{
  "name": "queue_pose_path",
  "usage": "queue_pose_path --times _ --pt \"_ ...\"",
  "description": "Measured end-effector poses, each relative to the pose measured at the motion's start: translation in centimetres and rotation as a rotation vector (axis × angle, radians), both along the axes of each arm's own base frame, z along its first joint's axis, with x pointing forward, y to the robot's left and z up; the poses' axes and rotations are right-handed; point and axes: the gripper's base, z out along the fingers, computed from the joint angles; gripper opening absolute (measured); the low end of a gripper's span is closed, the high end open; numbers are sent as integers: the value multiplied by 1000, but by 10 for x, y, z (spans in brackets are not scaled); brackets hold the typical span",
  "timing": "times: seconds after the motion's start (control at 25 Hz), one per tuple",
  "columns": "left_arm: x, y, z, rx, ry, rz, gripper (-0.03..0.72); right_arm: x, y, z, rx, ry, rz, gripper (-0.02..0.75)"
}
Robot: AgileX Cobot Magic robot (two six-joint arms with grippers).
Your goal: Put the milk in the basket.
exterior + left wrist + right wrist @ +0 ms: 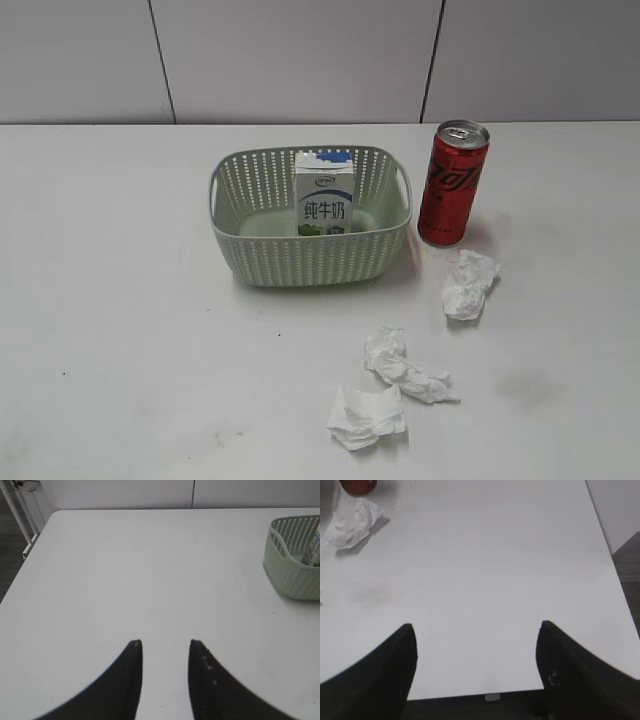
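Note:
The milk, a white carton with a blue top and blue characters, stands upright inside the pale green basket at the middle of the table. The left wrist view shows the basket at its right edge with a sliver of the milk inside. My left gripper is open and empty over bare table, far left of the basket. My right gripper is wide open and empty above the table's front edge. Neither gripper shows in the exterior view.
A red soda can stands right of the basket; its base shows in the right wrist view. Three crumpled white tissues lie in front: one near the can, also in the right wrist view, and two nearer the front.

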Motion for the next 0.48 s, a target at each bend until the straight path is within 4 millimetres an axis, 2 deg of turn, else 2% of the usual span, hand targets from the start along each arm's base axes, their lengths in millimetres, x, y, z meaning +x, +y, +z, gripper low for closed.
queue_pose_path --times 0.48 --pt "0 0 0 0 0 0 235 -26 3 2 -14 -164 10 575"
